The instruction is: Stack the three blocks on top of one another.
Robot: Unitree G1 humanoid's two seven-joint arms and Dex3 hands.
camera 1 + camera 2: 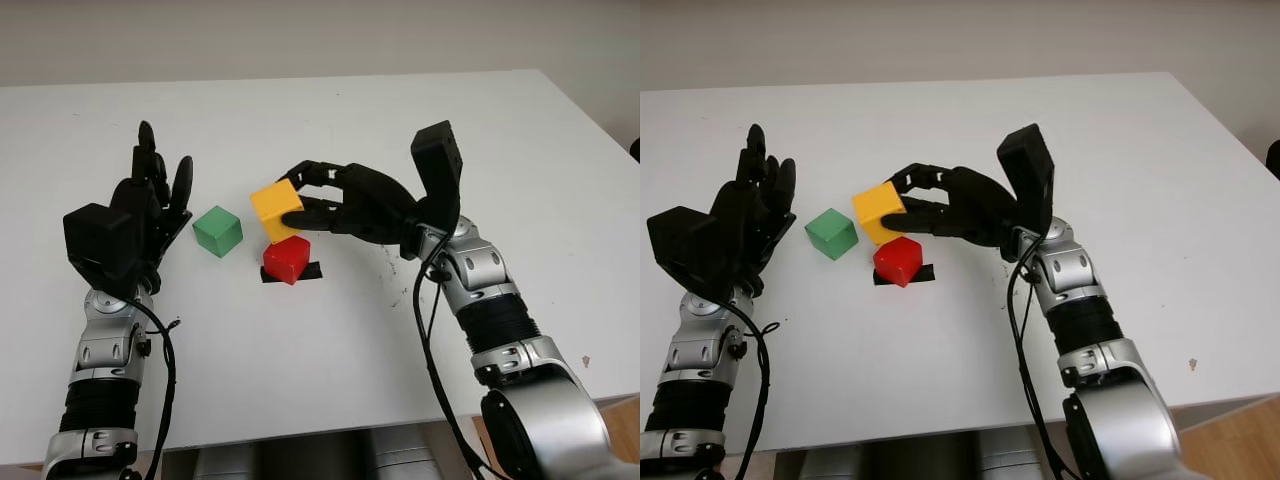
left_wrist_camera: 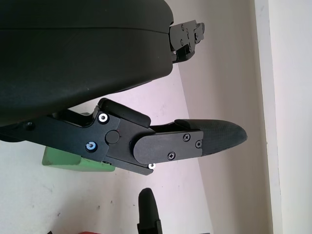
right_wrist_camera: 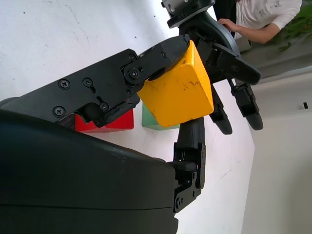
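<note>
My right hand (image 1: 305,200) is shut on the yellow block (image 1: 275,209) and holds it tilted in the air, just above and slightly left of the red block (image 1: 286,260). The red block sits on a black tape mark (image 1: 310,272) at the table's middle. The green block (image 1: 217,231) rests on the table to the left of them. My left hand (image 1: 150,195) is open, raised just left of the green block and apart from it. In the right wrist view the yellow block (image 3: 178,90) sits between the fingers (image 3: 146,63), with red (image 3: 109,124) and green (image 3: 153,122) behind.
The white table (image 1: 330,350) stretches around the blocks, with its front edge near the bottom of the head views and its right edge at the far right. A person's hand and sleeve (image 3: 253,17) appear beyond the table in the right wrist view.
</note>
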